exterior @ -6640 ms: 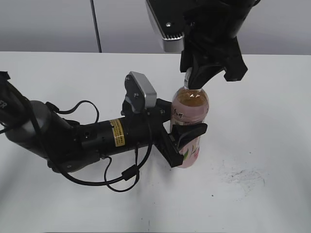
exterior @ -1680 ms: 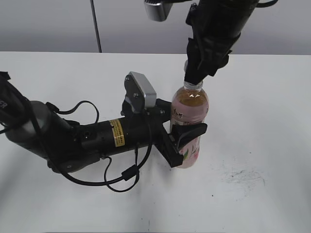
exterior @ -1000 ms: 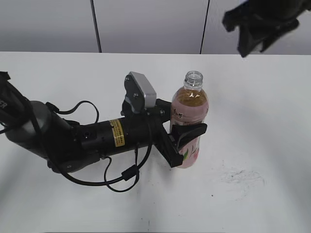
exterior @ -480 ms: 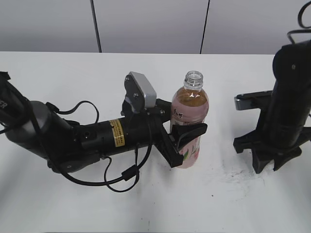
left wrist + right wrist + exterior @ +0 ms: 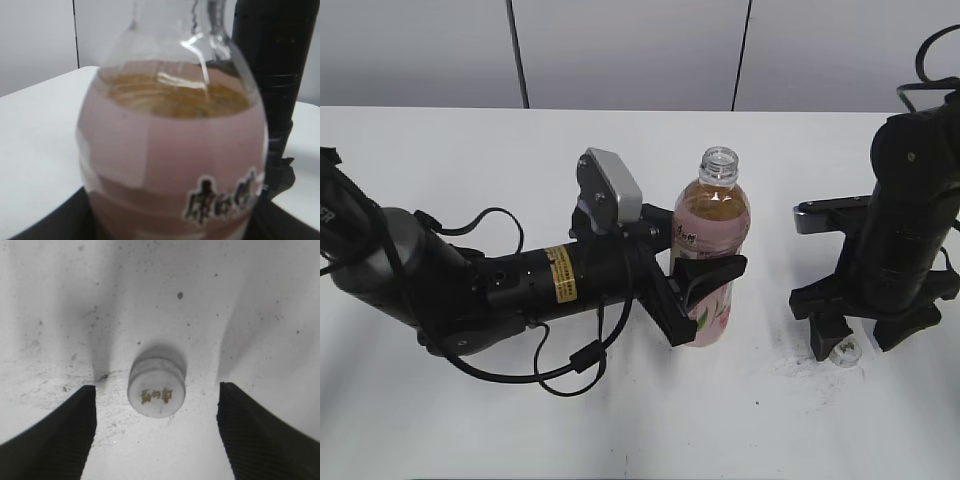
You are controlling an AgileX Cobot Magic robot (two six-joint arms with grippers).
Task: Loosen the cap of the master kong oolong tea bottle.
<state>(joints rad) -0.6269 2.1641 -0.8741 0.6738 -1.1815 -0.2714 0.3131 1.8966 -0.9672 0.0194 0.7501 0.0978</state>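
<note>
1. Fingers (image 5: 55, 432) of the right gripper (image 5: 860, 335) spread wide apart and released, pointing down at the desk (image 5: 470, 150), one at 8 o'clock and one at 4 o'clock of the cap (image 5: 156, 387) in the right wrist view, touching it on neither side.
2. Cap lying free on the desk between them, top face up (small dark mark on the pale top), among grey scuff marks (image 5: 45, 372).
3. Fingers (image 5: 705, 272) of the left gripper (image 5: 698, 290) clenched on the master kong oolong tea bottle (image 5: 710, 260), grasping it at mid-height across the pink label.
4. Bottle upright on the desk, neck bare and open at 12 o'clock, amber tea up to the shoulder.
5. Cap at roughly 4 o'clock from the bottle in the exterior view, well apart from it, low beside the right arm.
6. Left wrist view filled by the bottle's shoulder and label characters, right arm dark behind at 2 o'clock.
</note>
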